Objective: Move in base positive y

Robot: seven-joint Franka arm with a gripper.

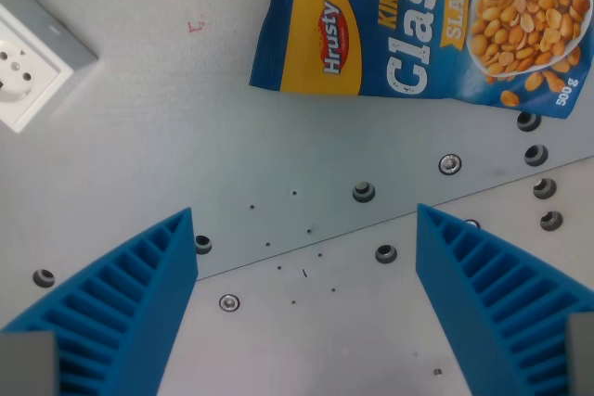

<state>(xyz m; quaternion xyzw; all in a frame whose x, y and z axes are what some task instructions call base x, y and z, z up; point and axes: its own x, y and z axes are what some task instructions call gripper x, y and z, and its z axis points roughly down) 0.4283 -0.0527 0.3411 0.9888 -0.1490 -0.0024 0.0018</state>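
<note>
My gripper [304, 220] is open and empty, its two blue ribbed fingers [130, 303] reaching up from the bottom corners of the wrist view. Between them lies bare grey metal table [139, 136] with bolts and small holes. A blue and yellow bag of peanuts [427, 20] lies flat at the top of the view, beyond the fingertips and apart from them.
A white and grey wall socket box [32, 62] lies at the wrist view's left edge. Several bolt heads [363, 192] run across the plate, along a seam between two panels. Small red marks [195, 27] show on the table near the top.
</note>
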